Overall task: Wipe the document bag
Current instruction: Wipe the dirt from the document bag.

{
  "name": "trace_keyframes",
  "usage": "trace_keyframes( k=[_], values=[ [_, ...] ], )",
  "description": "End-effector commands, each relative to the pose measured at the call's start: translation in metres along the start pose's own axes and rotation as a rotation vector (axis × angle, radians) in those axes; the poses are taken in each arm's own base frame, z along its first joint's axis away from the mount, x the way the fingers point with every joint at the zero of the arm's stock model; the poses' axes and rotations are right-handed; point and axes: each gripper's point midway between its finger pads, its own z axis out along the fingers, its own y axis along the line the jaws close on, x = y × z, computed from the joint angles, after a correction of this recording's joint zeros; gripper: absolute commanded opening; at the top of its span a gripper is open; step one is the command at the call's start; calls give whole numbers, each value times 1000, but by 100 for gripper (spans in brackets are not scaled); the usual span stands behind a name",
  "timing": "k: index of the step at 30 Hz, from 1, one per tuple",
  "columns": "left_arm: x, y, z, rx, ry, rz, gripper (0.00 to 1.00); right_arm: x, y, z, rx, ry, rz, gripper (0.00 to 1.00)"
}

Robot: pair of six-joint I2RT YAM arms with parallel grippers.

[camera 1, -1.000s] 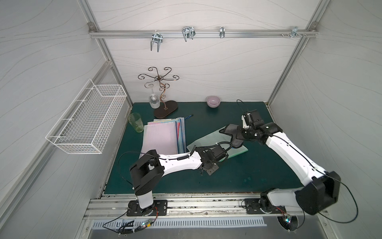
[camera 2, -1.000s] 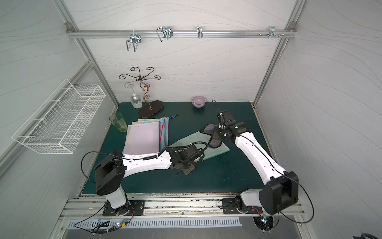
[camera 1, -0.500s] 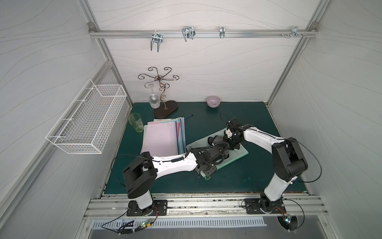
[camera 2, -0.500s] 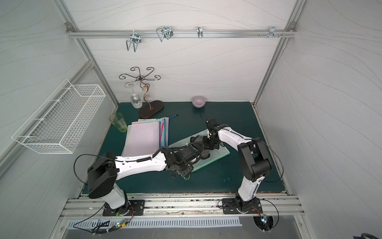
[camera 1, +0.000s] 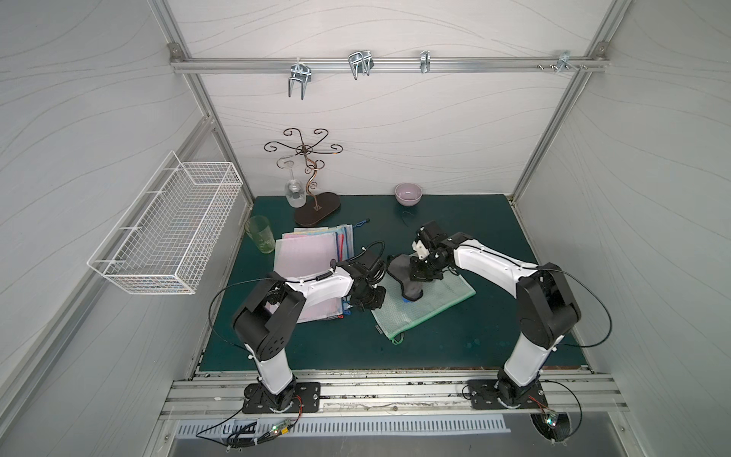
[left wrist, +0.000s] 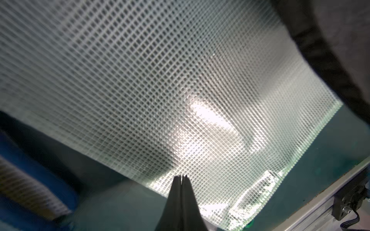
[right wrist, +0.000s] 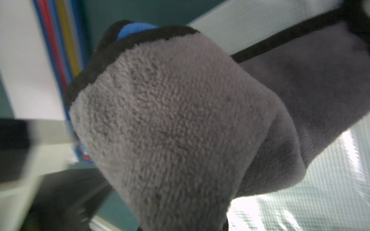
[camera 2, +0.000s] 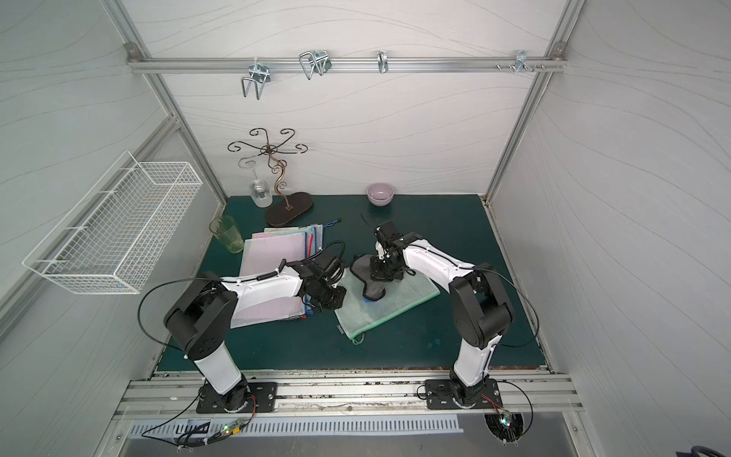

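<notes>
I see the green mesh document bag [camera 1: 429, 306] [camera 2: 395, 306] lying flat and askew on the counter [camera 1: 494, 237], just beside the stack of pink folders [camera 1: 304, 253] [camera 2: 273, 253], on the side of the stack toward the right arm. The left tool covers the gap between them, so I cannot tell whether the bag's near corner touches the stack.

The left tool [camera 1: 371, 304] [camera 2: 330, 300] sits low over that corner, between the stack and the cloth. In the left wrist view its fingers [left wrist: 176, 190] are pressed together with nothing between them. The tips lie right at the edge of the mesh [left wrist: 160, 80]. Whether they bear down on the bag I cannot tell.

The right tool [camera 1: 421, 273] [camera 2: 381, 273] points down over the part of the bag nearer the stack. It is pinched on a bunch of the grey cloth [camera 1: 407, 283] [camera 2: 370, 281]. The cloth has a black hem and drapes from the tool over the mesh, its loose tip hanging above the bag with a bit of blue showing beneath it.

In the right wrist view the cloth [right wrist: 180, 120] fills most of the frame and hides the fingers. The mesh [right wrist: 310, 210] shows beneath it and the stack's coloured edges [right wrist: 58, 50] beyond. The far end of the bag, away from the stack, lies bare.
</notes>
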Motion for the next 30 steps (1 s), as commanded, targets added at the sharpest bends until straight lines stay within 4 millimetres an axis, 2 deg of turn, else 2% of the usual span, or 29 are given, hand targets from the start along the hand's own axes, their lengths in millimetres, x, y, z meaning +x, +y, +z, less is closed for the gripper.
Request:
trace_keyframes(
  k=[1,3,6,7,10,12,14,16,17,18,19,21,24,26,28,30],
  values=[
    [-13,-11,-3,44,2,-54,0,14,15,26,-37,104,-17,0],
    [-10,-1,4,16,30,-99,0,19,20,45,-77,160,18,0],
    [-4,7,13,4,56,-141,0,23,14,67,-77,216,67,0],
    [-2,8,15,-4,61,-149,0,23,6,73,-62,227,96,0],
    [-3,12,16,-26,68,-152,0,17,-38,75,15,239,234,0],
    [-2,14,17,-40,71,-155,0,10,-81,57,134,178,298,0],
    [1,15,20,-42,85,-159,0,-1,-133,21,324,72,355,0],
    [3,16,21,-46,85,-159,0,-7,-173,-12,448,-6,414,0],
    [3,16,21,-46,83,-159,0,-11,-186,-26,500,-38,422,0],
    [3,16,21,-45,81,-158,0,-14,-189,-34,519,-57,402,0],
    [2,16,20,-47,76,-158,0,-19,-178,-38,492,-60,343,0],
    [1,15,19,-50,66,-152,0,-18,-130,-27,377,2,175,0],
    [1,14,17,-56,62,-147,0,24,-45,-6,238,158,-45,0],
    [1,15,15,-65,53,-140,0,57,-6,8,122,224,-63,0],
    [2,15,14,-69,52,-142,0,79,5,21,78,270,-13,0],
    [2,15,13,-70,45,-142,0,88,3,32,51,288,66,0]
  ],
)
